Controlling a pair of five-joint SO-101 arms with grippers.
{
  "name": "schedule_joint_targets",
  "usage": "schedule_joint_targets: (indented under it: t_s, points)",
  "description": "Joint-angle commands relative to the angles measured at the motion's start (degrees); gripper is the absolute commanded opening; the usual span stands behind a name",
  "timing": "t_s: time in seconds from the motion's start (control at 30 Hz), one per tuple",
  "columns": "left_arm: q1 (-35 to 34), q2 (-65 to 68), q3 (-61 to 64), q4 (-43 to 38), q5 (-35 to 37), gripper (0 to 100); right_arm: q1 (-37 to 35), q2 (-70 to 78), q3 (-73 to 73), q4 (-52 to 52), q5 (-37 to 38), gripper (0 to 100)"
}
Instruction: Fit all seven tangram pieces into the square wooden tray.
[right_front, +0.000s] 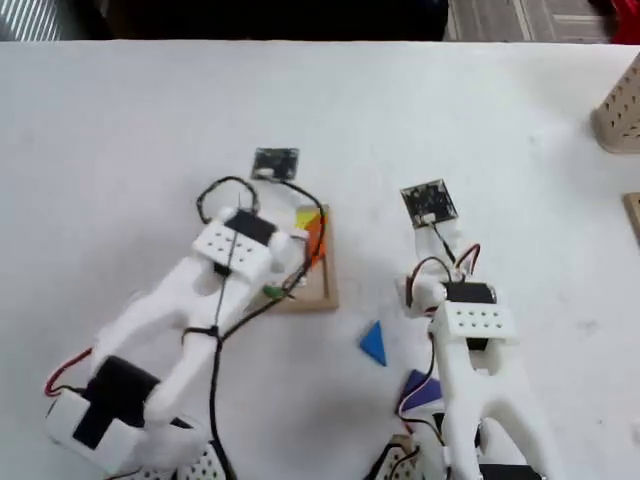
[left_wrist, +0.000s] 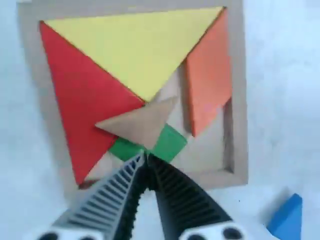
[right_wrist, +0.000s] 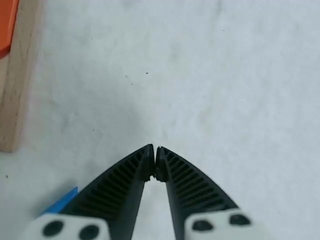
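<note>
Several pieces sit in tray; high view adds purple piece.

Loose triangle on table, right of tray.

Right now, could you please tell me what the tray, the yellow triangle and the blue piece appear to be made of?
Tray: bare pale wood, matt; its rim shows a tan, unpainted face.
Yellow triangle: probably painted wood, though plastic is possible; flat, even, matt colour.
Blue piece: likely the same; thick edge, even colour.
</note>
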Motion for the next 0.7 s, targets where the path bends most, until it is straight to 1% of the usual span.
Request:
schedule_joint_targets:
  t_s: [0.0, 0.1, 0.37, 0.53, 0.67]
  points:
    - [-4.5, -0.1, 0.8, -2.5, -0.6, 2, -0.7, -1.3, -1.4, -0.5, -0.4, 2.4]
    - [-6.3, 1.1, 0.8, -3.0, -0.2, 2, -0.7, -1.3, -1.4, -0.5, -0.4, 2.4]
    - [-10.5, 1.6, 3.3, -12.1, 0.0, 2, -0.7, -1.3, -1.3, -0.3, -0.4, 2.4]
    - [-10.4, 1.7, 3.3, -13.8, 0.1, 2, -0.7, -1.3, -1.3, -0.3, -0.4, 2.4]
    - [-10.3, 3.4, 2.5, -14.9, 2.5, 2, -0.7, -1.3, -1.3, -0.3, -0.4, 2.4]
